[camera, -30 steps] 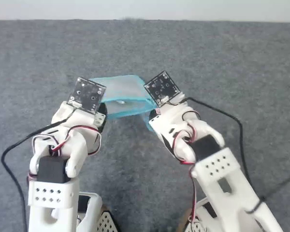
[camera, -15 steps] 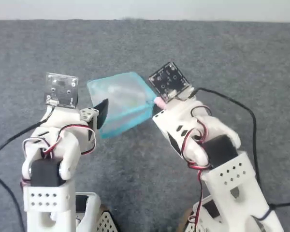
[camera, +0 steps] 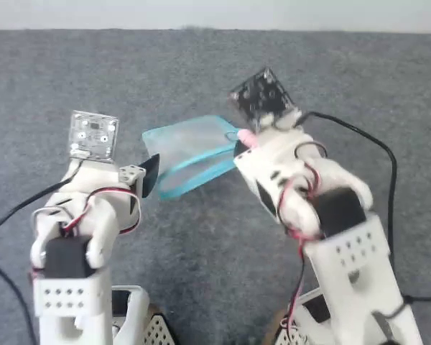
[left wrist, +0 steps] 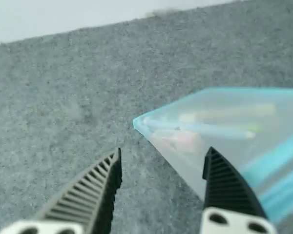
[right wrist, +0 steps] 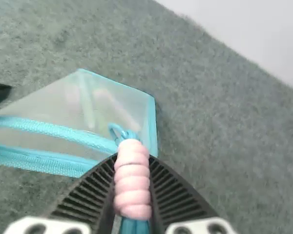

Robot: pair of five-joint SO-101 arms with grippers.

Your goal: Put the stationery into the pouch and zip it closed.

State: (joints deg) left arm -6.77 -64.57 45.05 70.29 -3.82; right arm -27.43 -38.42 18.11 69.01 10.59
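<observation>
Turquoise pouch [camera: 190, 152], blurred stationery [left wrist: 205, 129] inside, perhaps pens.

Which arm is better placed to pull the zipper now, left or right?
Right. The right hand is shut on the pink zipper pull at the pouch's corner. The left hand is open near the pouch's other end, gripping nothing.

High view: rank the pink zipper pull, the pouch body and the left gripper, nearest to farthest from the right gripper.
1. The pink zipper pull: clamped in the right gripper itself.
2. The pouch body: stretches from the pull toward the other arm.
3. The left gripper: open, at the pouch's far corner.
</observation>
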